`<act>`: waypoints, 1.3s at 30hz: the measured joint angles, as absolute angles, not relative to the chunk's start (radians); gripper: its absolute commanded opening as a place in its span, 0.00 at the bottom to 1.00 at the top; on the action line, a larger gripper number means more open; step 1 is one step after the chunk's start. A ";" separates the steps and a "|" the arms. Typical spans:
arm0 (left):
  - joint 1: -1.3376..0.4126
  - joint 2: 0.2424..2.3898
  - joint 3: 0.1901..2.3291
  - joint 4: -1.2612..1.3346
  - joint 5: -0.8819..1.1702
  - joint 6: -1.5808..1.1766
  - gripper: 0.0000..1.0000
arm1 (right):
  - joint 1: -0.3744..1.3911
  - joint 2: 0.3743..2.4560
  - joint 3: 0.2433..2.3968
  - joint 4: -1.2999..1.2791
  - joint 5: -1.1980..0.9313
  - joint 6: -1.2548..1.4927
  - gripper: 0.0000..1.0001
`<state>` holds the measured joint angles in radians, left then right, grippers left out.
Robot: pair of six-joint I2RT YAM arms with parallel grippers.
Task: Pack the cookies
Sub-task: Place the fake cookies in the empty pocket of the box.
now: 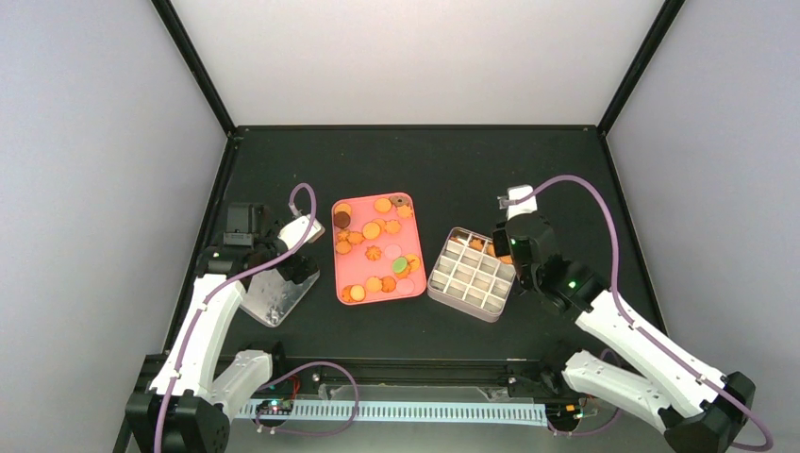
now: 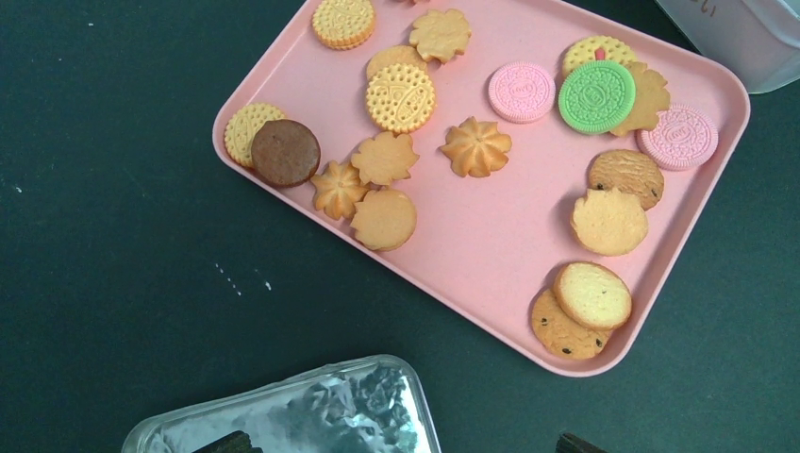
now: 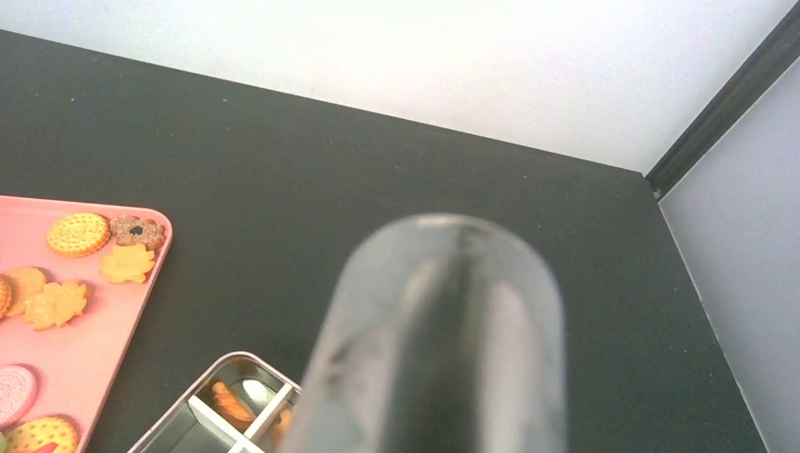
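The cookies (image 2: 401, 97) lie loose on a pink tray (image 2: 472, 255) at mid-table (image 1: 338, 283): mostly orange and golden, with one brown, one green and two pink. A few orange cookies (image 3: 226, 401) sit in the far compartments of a divided metal tin (image 1: 462, 304) to the tray's right. My right gripper (image 1: 509, 250) hangs over the tin's far right corner, shut on metal tongs (image 3: 443, 340) whose blurred end fills the right wrist view. The tongs' tips are hidden. My left gripper (image 2: 401, 444) stands open left of the tray, above a shiny lid (image 2: 311, 415), holding nothing.
The tin's lid (image 1: 274, 300) lies flat on the black table left of the tray. The pink tray's corner almost touches the tin (image 3: 203, 382). White walls and black frame posts close in the table at the back and sides.
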<state>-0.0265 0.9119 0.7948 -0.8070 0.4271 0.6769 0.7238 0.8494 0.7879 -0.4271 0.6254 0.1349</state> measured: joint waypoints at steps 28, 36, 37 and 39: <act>-0.027 0.911 0.816 -0.814 0.427 0.677 0.84 | 0.691 0.994 0.762 -0.330 0.591 0.162 0.32; -0.027 0.911 0.816 -0.814 0.427 0.677 0.84 | 0.677 0.994 0.758 -0.329 0.601 0.166 0.28; -0.027 0.911 0.816 -0.814 0.427 0.677 0.84 | 0.677 0.994 0.758 -0.330 0.603 0.167 0.27; -0.027 0.911 0.816 -0.814 0.427 0.677 0.84 | 0.676 0.994 0.758 -0.334 0.607 0.167 0.23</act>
<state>-0.0265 0.9112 0.8162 -0.8143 0.4271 0.6769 0.6762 0.9939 0.7582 -0.3340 0.6067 0.1669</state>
